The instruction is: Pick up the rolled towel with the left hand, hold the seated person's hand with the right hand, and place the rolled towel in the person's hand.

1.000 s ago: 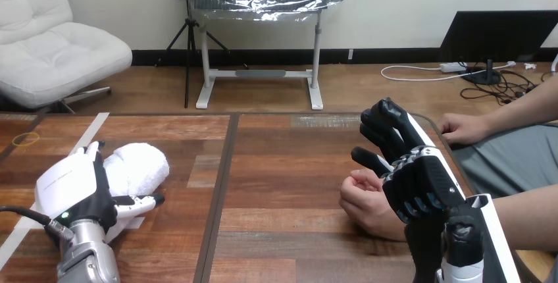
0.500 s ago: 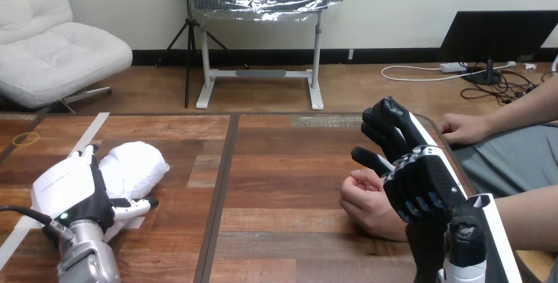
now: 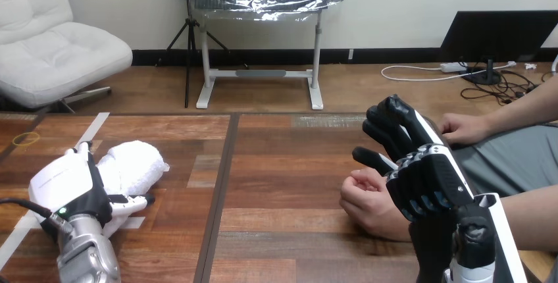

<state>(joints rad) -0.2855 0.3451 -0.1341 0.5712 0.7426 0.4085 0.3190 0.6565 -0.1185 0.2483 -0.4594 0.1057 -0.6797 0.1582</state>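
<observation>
- Surface: wooden table, dark seam down the middle, pale tape strip and yellow rubber band at far left.
- Left of the seam, lying on the wood: rolled towel.
- Against the towel's left side: left hand, fingers straight, thumb stretched along the towel's near side, not closed round it.
- Right of the seam: right hand open, high above the table, not touching the person's hand.
- At the far right edge: person's other hand.
- Versus 1 s ago: left hand slightly further left and nearer, thumb drawn back; right hand nudged right; towel and person's hand unmoved.
</observation>
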